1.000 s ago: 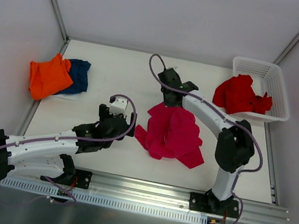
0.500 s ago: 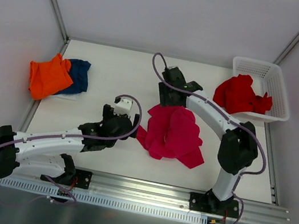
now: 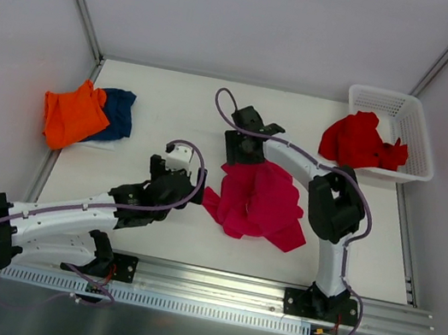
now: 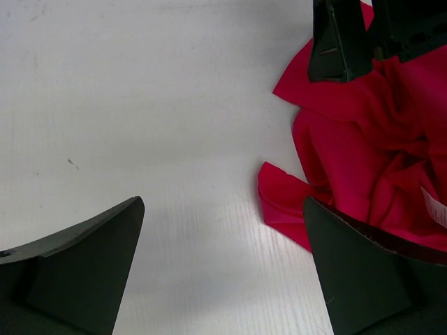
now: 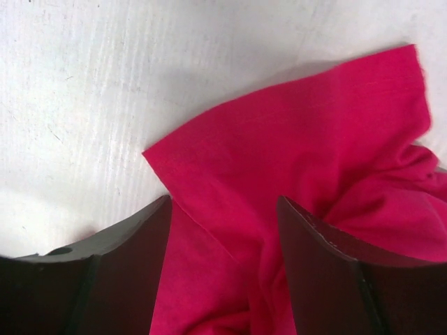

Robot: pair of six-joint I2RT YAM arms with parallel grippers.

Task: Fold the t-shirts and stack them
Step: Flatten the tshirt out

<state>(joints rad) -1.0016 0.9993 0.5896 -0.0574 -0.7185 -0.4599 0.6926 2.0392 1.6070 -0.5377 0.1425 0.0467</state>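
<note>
The magenta-pink t-shirt [image 3: 260, 202] lies crumpled at the table's middle. My right gripper [image 3: 240, 151] hangs over its far left corner. In the right wrist view that gripper [image 5: 223, 209] is open, and a flap of the magenta cloth [image 5: 300, 139] lies between its fingers. My left gripper [image 3: 181, 173] stands open just left of the shirt. It [image 4: 222, 209] has bare table between its fingers, and the shirt's edge [image 4: 286, 202] sits by the right finger. The orange t-shirt [image 3: 73, 115] rests on the navy one [image 3: 118, 112] at far left. The red t-shirt [image 3: 357, 141] hangs out of the basket.
A white mesh basket [image 3: 409, 113] stands at the back right corner. Metal frame posts run along the left and right table edges. The right gripper's black fingers [image 4: 335, 42] show at the top of the left wrist view.
My right gripper has opened and shifted left to the shirt's far left corner. The left gripper moved slightly right, then came back; it stays open.
</note>
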